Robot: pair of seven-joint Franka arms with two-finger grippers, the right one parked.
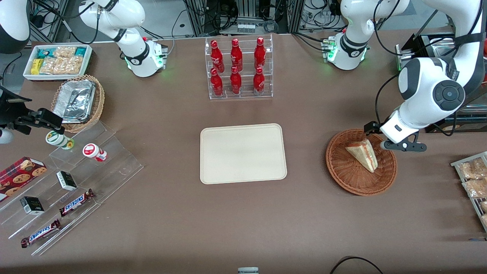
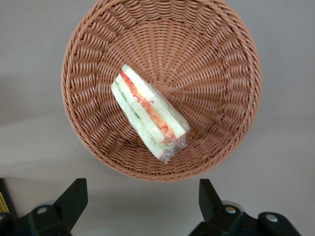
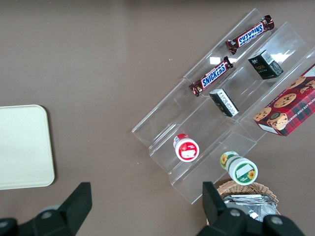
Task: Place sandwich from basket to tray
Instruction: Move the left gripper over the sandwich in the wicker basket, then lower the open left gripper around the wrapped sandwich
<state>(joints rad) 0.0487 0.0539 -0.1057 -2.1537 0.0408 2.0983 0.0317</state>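
In the basket [image 1: 361,163], toward the working arm's end of the bench [image 1: 236,220], the sandwich [image 1: 362,153] lies on its side. Its long axis runs diagonally across the basket floor, with the layered cut edge facing up toward the wrist camera. The gripper [image 2: 142,201] hangs above the basket rim. Its fingers [image 2: 74,199] are spread wide, released, holding and touching nothing. The tray [image 1: 243,153] sits well apart at mid-bench, bare.
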